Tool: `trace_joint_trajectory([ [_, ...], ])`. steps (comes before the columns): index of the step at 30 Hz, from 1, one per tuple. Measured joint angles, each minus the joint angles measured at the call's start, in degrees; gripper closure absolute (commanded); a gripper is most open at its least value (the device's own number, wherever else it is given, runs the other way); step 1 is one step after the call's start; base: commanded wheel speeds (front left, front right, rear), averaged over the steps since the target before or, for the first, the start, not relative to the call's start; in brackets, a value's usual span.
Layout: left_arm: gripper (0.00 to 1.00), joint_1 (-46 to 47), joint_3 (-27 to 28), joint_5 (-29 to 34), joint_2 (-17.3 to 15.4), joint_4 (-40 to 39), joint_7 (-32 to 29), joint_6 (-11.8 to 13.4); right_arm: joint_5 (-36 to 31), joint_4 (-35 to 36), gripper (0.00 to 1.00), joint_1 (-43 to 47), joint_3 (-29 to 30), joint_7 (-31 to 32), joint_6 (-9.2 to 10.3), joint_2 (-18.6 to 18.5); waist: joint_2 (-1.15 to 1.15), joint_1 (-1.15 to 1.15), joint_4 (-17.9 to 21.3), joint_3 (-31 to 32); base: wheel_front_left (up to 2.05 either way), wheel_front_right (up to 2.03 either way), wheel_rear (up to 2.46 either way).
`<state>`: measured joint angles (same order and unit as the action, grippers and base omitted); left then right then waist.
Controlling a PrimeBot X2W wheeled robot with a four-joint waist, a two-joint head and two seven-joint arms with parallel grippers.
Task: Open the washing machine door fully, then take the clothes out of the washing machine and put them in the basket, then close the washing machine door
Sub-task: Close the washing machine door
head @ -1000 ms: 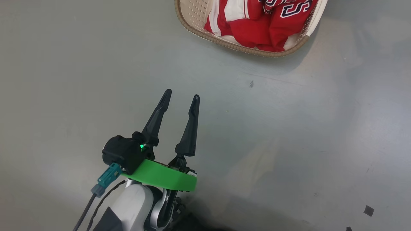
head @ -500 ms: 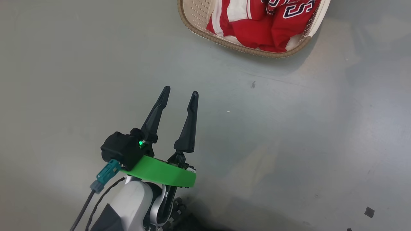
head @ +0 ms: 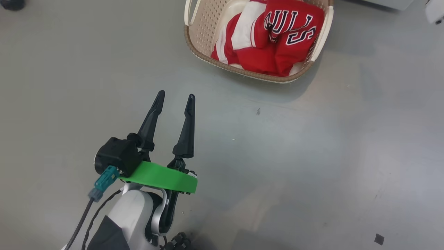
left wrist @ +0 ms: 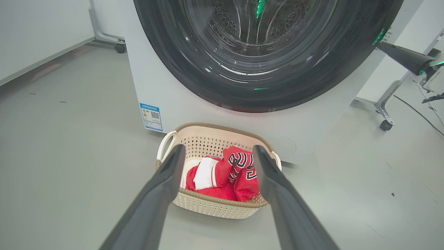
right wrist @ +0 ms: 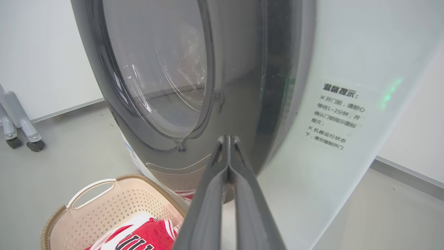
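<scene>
A: Listing the left gripper [head: 176,94]?
B: Forearm low over the floor [head: 312,166], fingers aimed toward the basket [head: 194,45], spread wide, empty.
A: Right gripper [right wrist: 228,139]?
B: Fingers pressed together, holding nothing, tips at the door [right wrist: 156,69] rim; contact unclear.
A: Clothes [head: 277,52]?
B: Heaped in the basket, on the floor just before the washer [left wrist: 166,90].

So the robot's left gripper [head: 176,96] pokes out past the green wrist ring [head: 159,177] on its pale forearm [head: 133,211], both dark fingers spread wide with nothing between them, while the right gripper [right wrist: 228,139] has its two fingers pressed tight together, empty too.
</scene>
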<state>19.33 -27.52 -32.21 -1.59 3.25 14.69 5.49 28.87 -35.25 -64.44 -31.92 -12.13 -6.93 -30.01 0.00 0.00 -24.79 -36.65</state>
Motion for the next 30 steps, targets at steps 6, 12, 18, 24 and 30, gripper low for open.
trace_joint_trajectory([
  [6,0.0,-0.02,2.01,2.54,0.0,2.4,0.0,-0.24,0.91,-0.76,1.0,5.43,-1.45,-1.37,-0.03,2.86,0.0,0.0,2.06,4.07,0.0,0.0,0.0],
  [12,0.0,-0.26,5.09,4.79,0.0,4.54,0.01,-0.86,3.55,-0.83,1.0,11.01,-1.21,-1.92,-0.04,6.41,0.0,0.0,5.21,8.16,0.0,0.0,0.0],
  [18,0.0,-1.8,7.88,5.9,-0.12,6.33,0.0,-1.83,5.53,-1.43,1.0,17.32,-0.29,-2.31,-0.04,9.25,0.0,0.0,9.1,12.42,0.0,0.0,0.0],
  [24,0.0,-5.17,9.51,6.59,-1.23,8.01,0.01,-2.85,6.48,2.34,1.0,21.97,3.31,-2.32,-0.04,11.65,0.0,0.0,14.0,17.43,0.0,0.0,0.0],
  [30,0.0,-7.0,9.79,7.08,-1.13,8.64,0.01,-3.83,7.51,5.73,1.0,28.21,8.95,-2.32,0.59,11.79,0.0,0.0,17.98,21.52,0.0,0.0,0.0],
])
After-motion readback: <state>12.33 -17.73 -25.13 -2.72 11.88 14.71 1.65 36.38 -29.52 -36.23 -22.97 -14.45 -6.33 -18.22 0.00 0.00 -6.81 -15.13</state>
